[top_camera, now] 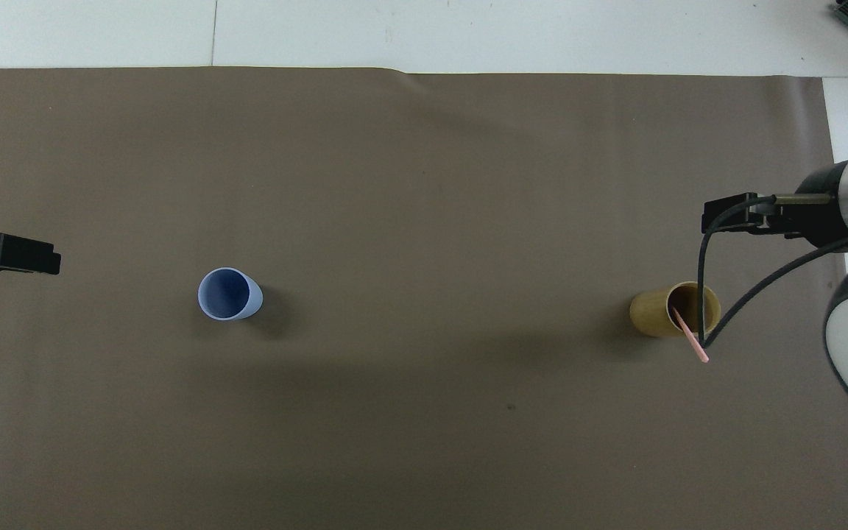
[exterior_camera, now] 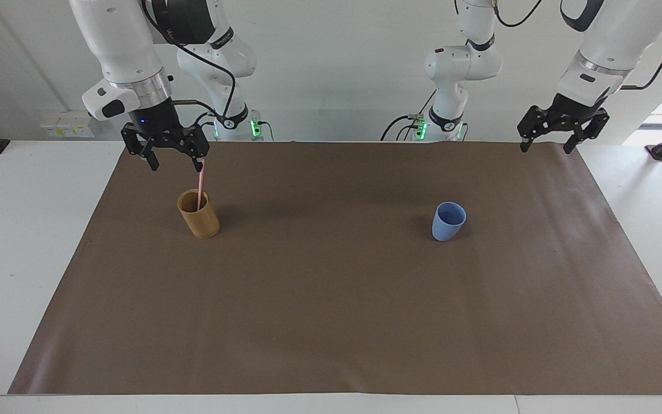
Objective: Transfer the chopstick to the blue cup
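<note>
Nothing transferred: chopstick stands in tan cup; blue cup empty. Right gripper, jaws spread, above tan cup; left gripper waits, jaws spread.

high facing, steep overhead (shared mat)

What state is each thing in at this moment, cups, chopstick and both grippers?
chopstick: standing tilted in the tan cup, top sticking out, not gripped.
tan cup: upright, holding the chopstick.
blue cup: upright, empty.
right gripper: open, raised over the tan cup's area, fingertips clear of the chopstick's top.
left gripper: open, waiting raised at its own end.
</note>
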